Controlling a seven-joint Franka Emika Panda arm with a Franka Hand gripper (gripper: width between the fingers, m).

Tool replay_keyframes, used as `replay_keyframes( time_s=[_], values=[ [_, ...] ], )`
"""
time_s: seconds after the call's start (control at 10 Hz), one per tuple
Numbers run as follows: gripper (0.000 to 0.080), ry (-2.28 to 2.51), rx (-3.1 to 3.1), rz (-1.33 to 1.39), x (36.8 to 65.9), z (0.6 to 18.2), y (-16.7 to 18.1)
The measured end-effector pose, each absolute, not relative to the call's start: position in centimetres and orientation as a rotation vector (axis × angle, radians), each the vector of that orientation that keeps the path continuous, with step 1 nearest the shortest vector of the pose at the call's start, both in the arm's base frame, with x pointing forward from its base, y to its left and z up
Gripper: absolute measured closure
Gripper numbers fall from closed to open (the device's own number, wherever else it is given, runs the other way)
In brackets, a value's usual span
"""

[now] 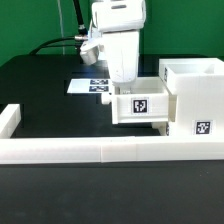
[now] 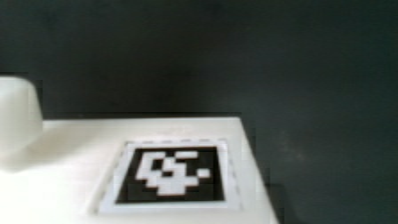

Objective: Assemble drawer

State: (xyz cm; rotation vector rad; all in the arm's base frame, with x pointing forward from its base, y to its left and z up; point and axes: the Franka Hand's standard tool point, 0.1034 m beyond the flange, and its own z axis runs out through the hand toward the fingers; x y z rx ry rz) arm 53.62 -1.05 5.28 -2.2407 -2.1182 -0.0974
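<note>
Gleaming boxy white plastic tray [image 1: 141, 105]

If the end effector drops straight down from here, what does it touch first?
Most likely the inside floor of the tagged tray right below the end effector; the wrist view shows a tagged white surface close beneath. Depth is uncertain.

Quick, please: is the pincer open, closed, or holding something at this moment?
Pincer: cannot be told. It sits low inside the small tray, which hides its fingertips, and the wrist view shows no fingers.
</note>
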Motion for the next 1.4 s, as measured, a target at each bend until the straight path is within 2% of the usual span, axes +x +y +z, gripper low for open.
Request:
replay_keyframes(
  time_s=[1.4],
  values=[
    [0.0755,-2.174,-2.200,-0.074,54.10,5.55,-0.53]
  ],
)
